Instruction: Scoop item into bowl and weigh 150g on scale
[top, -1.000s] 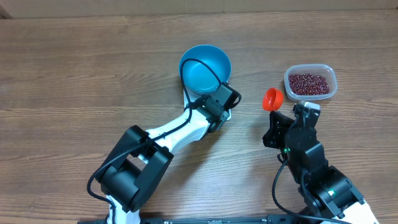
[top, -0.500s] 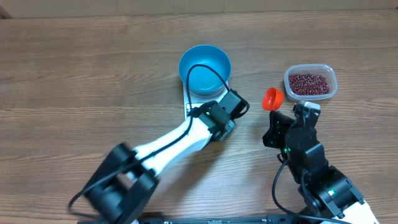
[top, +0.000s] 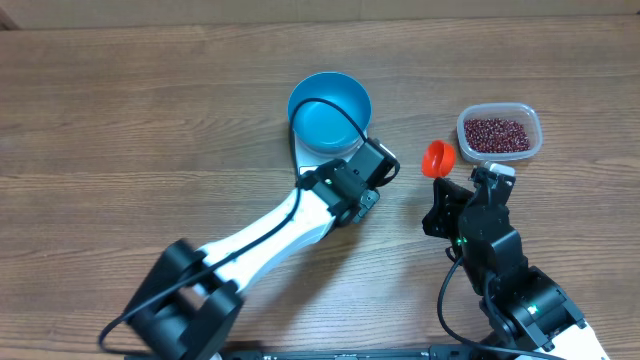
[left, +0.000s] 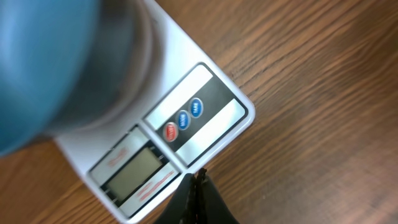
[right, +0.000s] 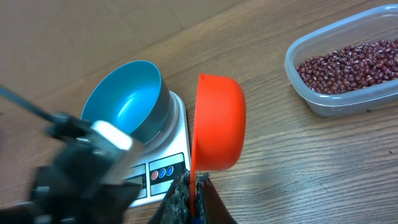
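Bowl (top: 330, 108) sits on the scale (left: 205, 134) at 12 o'clock, ready for weighing. Left gripper (left: 196, 182), closed and empty, points at the scale's buttons (left: 183, 118), likely to press one. Right gripper (right: 189, 190) clamps the empty scoop (right: 217, 121); beans (top: 494, 132) lie in the tub (top: 537, 120) at 2 o'clock.

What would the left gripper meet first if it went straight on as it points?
Probably the scale, at its display-and-button edge: the shut left gripper points right at it, the bowl sitting further on. Tip height above it is unclear.
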